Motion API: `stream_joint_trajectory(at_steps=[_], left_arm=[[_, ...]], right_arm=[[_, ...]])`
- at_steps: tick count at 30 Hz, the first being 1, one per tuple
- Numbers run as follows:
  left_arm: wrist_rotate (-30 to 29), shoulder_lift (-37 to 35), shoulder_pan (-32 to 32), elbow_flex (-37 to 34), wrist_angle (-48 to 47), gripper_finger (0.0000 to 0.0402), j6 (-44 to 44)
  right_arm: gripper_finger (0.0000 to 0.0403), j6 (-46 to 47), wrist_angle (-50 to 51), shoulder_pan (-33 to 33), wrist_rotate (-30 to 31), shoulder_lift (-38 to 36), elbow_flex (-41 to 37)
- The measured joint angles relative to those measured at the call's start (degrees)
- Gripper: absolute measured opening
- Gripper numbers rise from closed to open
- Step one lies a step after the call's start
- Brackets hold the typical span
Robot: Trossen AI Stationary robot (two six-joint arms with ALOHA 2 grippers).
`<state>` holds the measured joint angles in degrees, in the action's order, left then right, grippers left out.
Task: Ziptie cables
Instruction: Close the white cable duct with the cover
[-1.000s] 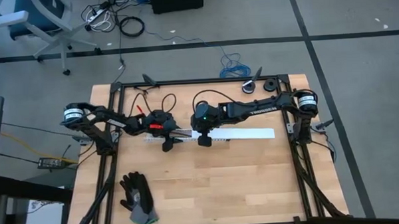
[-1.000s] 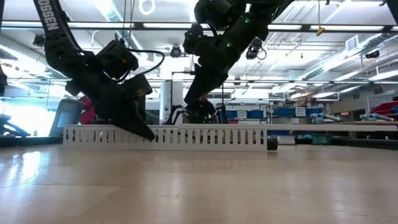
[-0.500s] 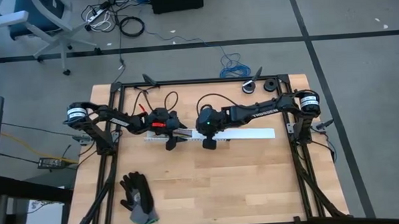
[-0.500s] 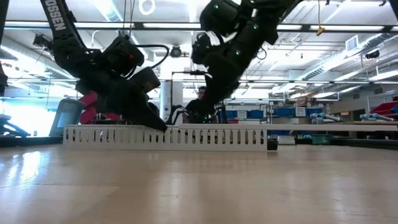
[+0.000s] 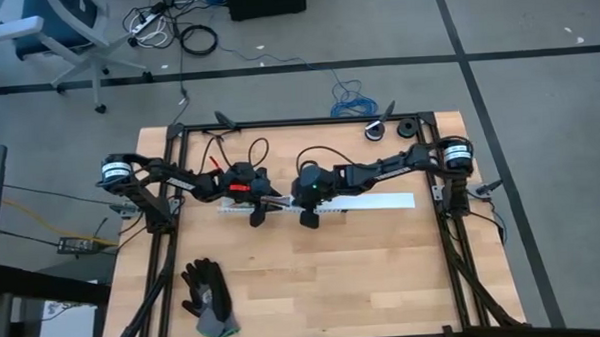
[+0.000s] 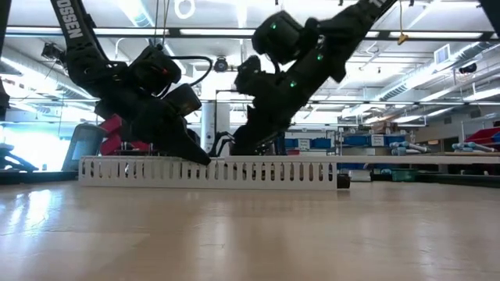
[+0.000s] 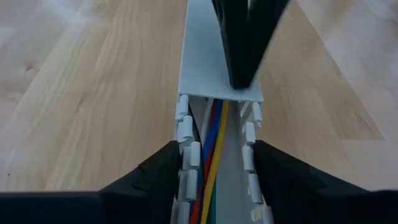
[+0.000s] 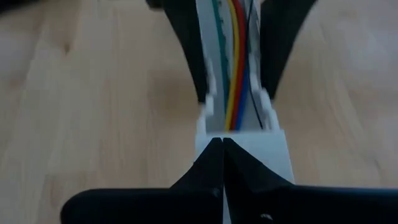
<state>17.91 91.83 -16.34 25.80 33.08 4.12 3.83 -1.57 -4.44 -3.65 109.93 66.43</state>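
Observation:
A long white slotted duct lies across the table's middle, and a flat white lid covers its right part. Red, yellow, blue and green cables run along the open channel. A thin black strand lies beside them; I cannot tell whether it is the ziptie. My left gripper straddles the open duct just left of the lid's end, its fingers against the two walls. My right gripper is shut, its tips on the lid's left end. My left gripper has the duct's two slotted side walls between its fingers, one finger outside each wall. The fingers slant down from the table's left and point along the duct. The duct lies flat on the table. My right gripper sets its shut fingertips on top of the lid's left end. It slants down from the table's right, along the duct. The lid sits on the duct.
A pair of black gloves lies near the front left. Two black round parts sit at the far right corner. A black frame rims the table. A blue wire coil lies on the floor beyond.
My right gripper, still shut, has come down from above the duct onto the lid's left end, close to my left gripper. The duct and lid have stayed where they were.

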Motion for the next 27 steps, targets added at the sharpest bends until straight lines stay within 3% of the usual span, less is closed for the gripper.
stream_joint_trajectory(at_steps=[3,7,13,19,24,27], left_arm=[[-0.06,0.0,0.0,-0.09,0.22,0.0199,-0.16],[-0.21,0.0,-0.02,-0.18,0.15,0.0199,-0.26],[-0.28,0.09,0.04,0.0,0.33,0.0199,-0.46],[-0.33,0.09,0.04,-0.04,0.59,0.0205,-0.26],[-0.35,0.09,0.02,-0.11,0.69,0.0238,-1.37],[-0.34,0.09,0.02,-0.11,0.45,0.0259,-1.37]], right_arm=[[0.0,0.57,-3.93,-0.73,-3.21,3.79,1.65],[0.0,-1.89,-8.01,-1.08,-3.19,6.66,3.9],[0.0,-8.72,-15.1,0.05,-0.92,1.47,3.96],[0.0,-9.73,-2.51,1.09,3.49,-5.03,3.85],[0.0,-6.33,6.72,1.71,6.05,-8.53,2.8],[0.0,-3.97,7.15,2.14,6.08,-9.15,0.84]])
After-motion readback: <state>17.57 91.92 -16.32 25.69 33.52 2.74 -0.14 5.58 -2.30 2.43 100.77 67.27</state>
